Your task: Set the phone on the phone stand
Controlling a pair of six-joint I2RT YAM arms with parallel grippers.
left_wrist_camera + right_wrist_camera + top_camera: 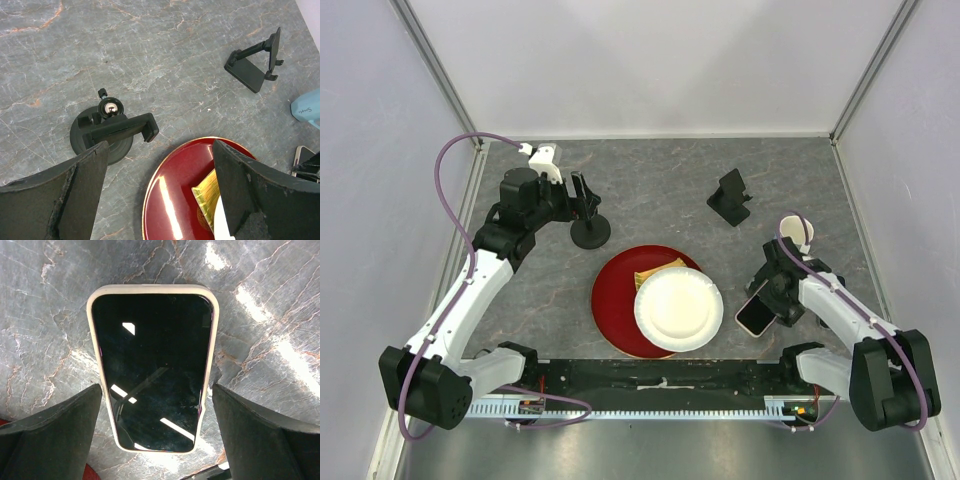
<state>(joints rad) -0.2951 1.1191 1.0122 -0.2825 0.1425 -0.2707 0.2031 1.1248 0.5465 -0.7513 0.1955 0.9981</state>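
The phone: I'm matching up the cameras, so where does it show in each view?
Top external: phone at lower right.
Left wrist: at the right edge, cut off.
Right wrist: centre, screen up.
Shared landmark: the red plate, left of the phone; only a sliver in the right wrist view.

The left arm (470, 290) stretches from its base at seven o'clock toward ten o'clock. Its wrist bends so the left gripper (582, 197) points toward three o'clock, jaws spread wide. The right arm (840, 305) folds low at four o'clock, with the right gripper (767, 297) aimed straight down, jaws wide apart.
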